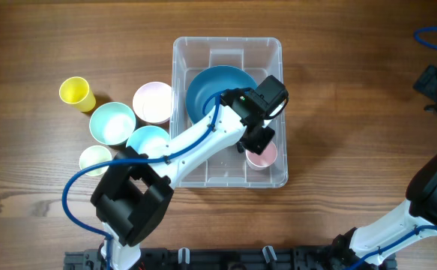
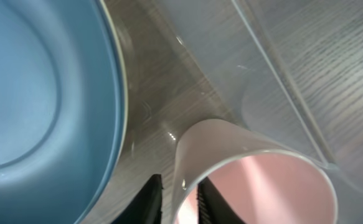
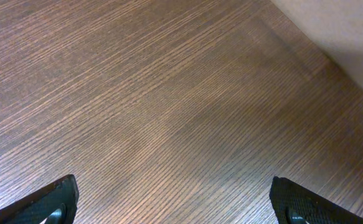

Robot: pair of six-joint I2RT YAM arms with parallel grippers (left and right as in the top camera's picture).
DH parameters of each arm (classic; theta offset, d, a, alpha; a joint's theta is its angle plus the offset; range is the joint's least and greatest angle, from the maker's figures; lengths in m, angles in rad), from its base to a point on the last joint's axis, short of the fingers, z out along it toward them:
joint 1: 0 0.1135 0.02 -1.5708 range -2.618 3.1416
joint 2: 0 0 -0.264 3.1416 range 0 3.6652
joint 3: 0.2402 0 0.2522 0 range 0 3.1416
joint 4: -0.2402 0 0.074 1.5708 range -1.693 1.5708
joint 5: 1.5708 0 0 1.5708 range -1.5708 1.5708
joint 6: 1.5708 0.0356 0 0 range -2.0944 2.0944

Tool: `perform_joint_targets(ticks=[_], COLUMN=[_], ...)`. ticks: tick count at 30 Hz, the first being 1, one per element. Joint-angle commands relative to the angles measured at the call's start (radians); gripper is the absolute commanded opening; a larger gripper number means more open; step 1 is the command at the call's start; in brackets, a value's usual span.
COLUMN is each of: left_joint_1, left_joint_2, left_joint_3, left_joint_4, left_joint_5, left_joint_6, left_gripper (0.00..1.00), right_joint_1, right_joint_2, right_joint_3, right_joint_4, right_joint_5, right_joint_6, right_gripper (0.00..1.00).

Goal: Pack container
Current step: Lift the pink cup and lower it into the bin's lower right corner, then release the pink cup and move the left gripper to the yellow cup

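The container is a clear plastic bin at the table's middle. A large blue bowl lies in its far half and fills the left of the left wrist view. A pink cup stands in the bin's near right corner. My left gripper reaches into the bin. In the left wrist view its fingers straddle the rim of the pink cup, one outside and one inside, opening to let go of the wall. The bin's clear wall runs behind the cup. My right gripper is wide open and empty over bare wood at the far right.
Left of the bin stand a yellow cup, a pink bowl, a mint bowl, a light blue bowl partly under my left arm, and a pale green cup.
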Motion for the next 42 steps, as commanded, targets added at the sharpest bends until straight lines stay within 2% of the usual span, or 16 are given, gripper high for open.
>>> perform_joint_targets(ticks=[1, 8, 12, 16, 19, 22, 25, 30, 34, 38, 42], left_joint_1=[0.011, 0.059, 0.11, 0.157, 0.221, 0.34, 0.508, 0.825, 1.069, 1.187, 1.244], left_joint_2=[-0.002, -0.107, -0.236, -0.356, -0.457, -0.537, -0.579, -0.565, -0.485, -0.373, -0.229], left_joint_3=[0.003, 0.005, 0.005, 0.005, 0.005, 0.005, 0.005, 0.003, 0.003, 0.003, 0.003], left_joint_4=[-0.001, -0.005, -0.005, -0.016, -0.034, -0.055, -0.074, -0.097, -0.094, -0.06, 0.007], left_joint_5=[-0.058, -0.057, -0.053, -0.055, -0.129, -0.253, -0.27, -0.262, -0.123, -0.021, 0.061], left_joint_6=[0.007, 0.007, 0.006, 0.006, 0.002, -0.029, -0.063, -0.239, -0.329, -0.365, -0.365], left_gripper=[0.27, 0.43, 0.59, 0.64, 0.64, 0.64, 0.64, 0.66, 0.64, 0.64, 0.65], right_joint_1=[-0.004, -0.004, -0.004, -0.004, -0.004, -0.004, -0.004, -0.004, -0.004, -0.004, -0.004], right_joint_2=[0.0, 0.0, 0.0, 0.0, 0.0, 0.0, 0.0, 0.0, 0.0, 0.0, 0.0], right_joint_3=[0.008, 0.008, 0.008, 0.008, 0.008, 0.008, 0.008, 0.008, 0.008, 0.008, 0.008], right_joint_4=[0.002, 0.002, 0.002, 0.002, 0.002, 0.002, 0.002, 0.002, 0.002, 0.002, 0.002], right_joint_5=[0.013, 0.013, 0.013, 0.013, 0.013, 0.013, 0.013, 0.013, 0.013, 0.013, 0.013], right_joint_6=[-0.011, -0.012, -0.012, -0.012, -0.012, -0.012, -0.012, -0.012, -0.012, -0.012, -0.012], right_gripper=[1.0, 1.0, 1.0, 1.0, 1.0, 1.0, 1.0, 1.0, 1.0, 1.0, 1.0])
